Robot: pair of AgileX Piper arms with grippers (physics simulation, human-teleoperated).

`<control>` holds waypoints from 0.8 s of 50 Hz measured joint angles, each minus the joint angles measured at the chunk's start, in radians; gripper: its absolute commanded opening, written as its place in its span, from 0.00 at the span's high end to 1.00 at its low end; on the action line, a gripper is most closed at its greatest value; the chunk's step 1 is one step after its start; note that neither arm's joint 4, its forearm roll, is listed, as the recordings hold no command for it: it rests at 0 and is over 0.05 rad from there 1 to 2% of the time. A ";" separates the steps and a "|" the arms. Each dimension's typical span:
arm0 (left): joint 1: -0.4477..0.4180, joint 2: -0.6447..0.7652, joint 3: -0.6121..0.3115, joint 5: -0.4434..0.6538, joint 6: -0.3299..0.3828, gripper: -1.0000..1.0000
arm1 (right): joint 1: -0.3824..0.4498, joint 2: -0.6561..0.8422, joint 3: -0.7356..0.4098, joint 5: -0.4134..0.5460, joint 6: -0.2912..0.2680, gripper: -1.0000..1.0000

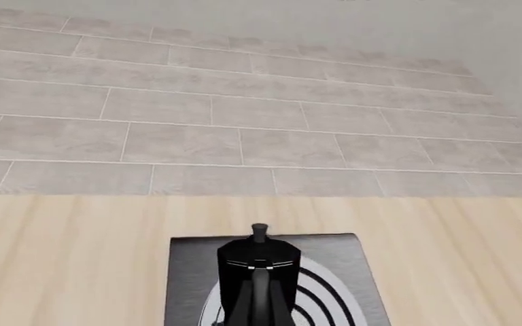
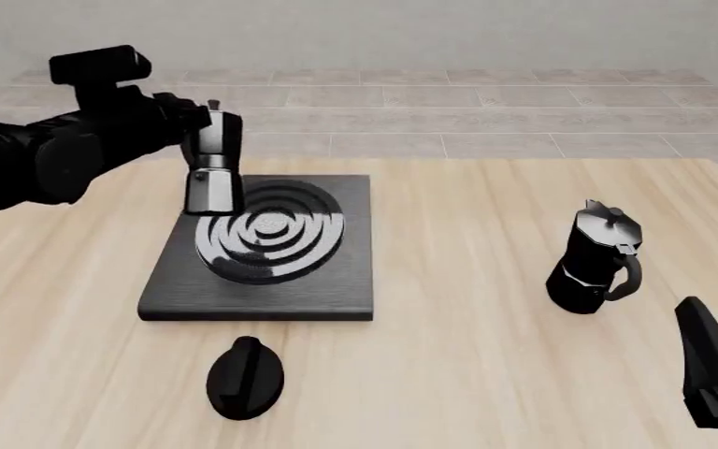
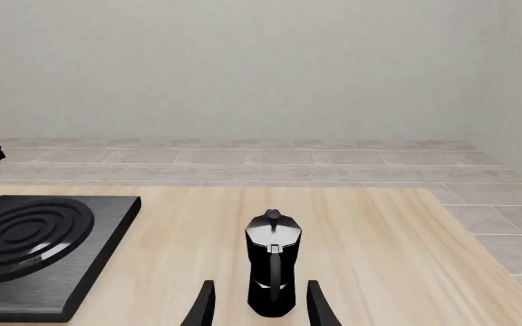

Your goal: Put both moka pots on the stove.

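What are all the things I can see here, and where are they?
moka pots: two, black with silvery lids; one held over the stove's back left part, whether it touches the burner cannot be told; the other upright on the table, right of the stove.
stove: one, black slab with grey-white rings; middle-left of the table.
knob: one, black teardrop; on the table in front of the stove.
table: one, light wood.
left gripper: black, at the raised pot.
right gripper: black, open, its fingers either side of the standing pot.
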 measured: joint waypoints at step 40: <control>0.019 0.169 -0.070 -0.115 0.003 1.00 | 0.000 0.000 0.000 0.000 0.000 0.00</control>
